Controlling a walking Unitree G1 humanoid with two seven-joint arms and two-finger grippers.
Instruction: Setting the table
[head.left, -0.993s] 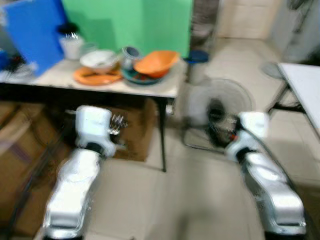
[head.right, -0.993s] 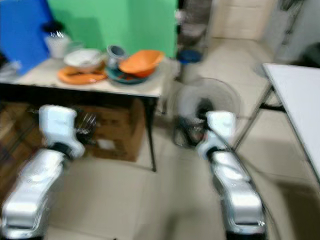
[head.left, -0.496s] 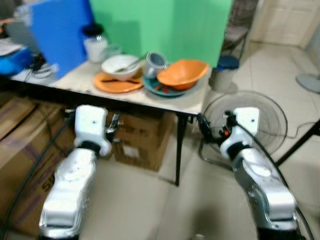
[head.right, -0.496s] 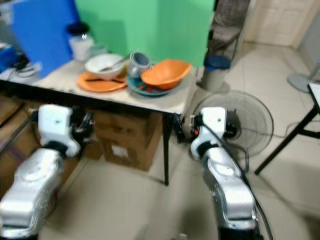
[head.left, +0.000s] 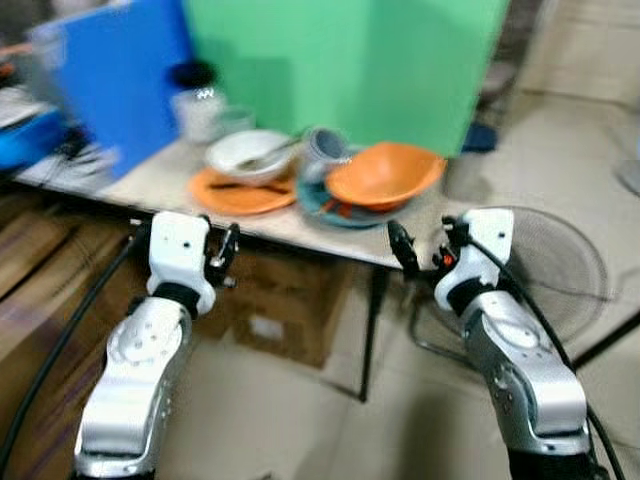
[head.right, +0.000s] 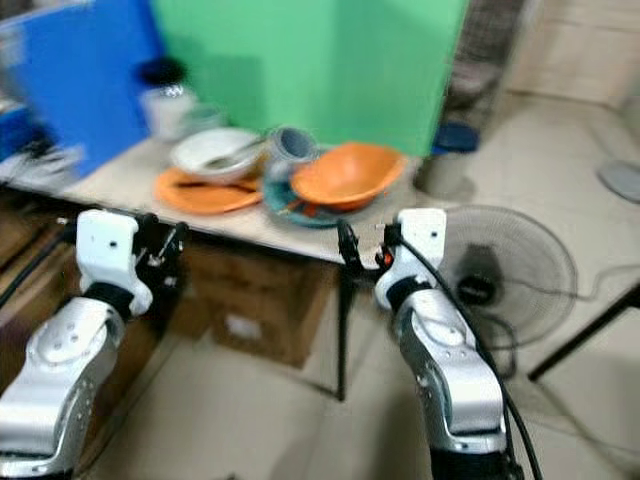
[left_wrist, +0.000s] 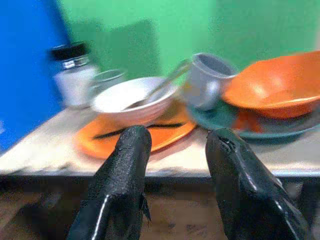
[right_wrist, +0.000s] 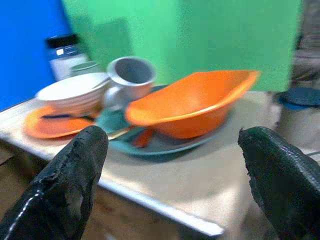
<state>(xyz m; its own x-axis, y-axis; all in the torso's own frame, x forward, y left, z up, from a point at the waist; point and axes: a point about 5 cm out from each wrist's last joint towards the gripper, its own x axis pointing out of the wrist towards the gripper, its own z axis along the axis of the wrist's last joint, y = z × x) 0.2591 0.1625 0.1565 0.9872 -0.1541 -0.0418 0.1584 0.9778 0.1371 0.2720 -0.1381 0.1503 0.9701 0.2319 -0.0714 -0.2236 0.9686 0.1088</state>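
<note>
A pale table (head.left: 150, 185) holds a stack of dishes. On an orange plate (head.left: 235, 197) sits a white bowl (head.left: 245, 155) with a spoon in it. Beside it, an orange bowl (head.left: 385, 175) and a grey mug (head.left: 322, 150) rest on a teal plate (head.left: 318, 203). My left gripper (head.left: 220, 255) is open and empty, just short of the table's front edge, facing the white bowl (left_wrist: 132, 100). My right gripper (head.left: 425, 250) is wide open and empty, level with the front corner and facing the orange bowl (right_wrist: 195, 107).
A jar with a black lid (head.left: 200, 95) and a glass stand at the back of the table, before a blue board (head.left: 120, 70) and a green board (head.left: 350, 60). Cardboard boxes (head.left: 280, 310) sit under the table. A floor fan (head.left: 560, 270) stands to the right.
The view has swung and closed in, so the table now stands nearer and more central. Both grippers have come up close to its front edge.
</note>
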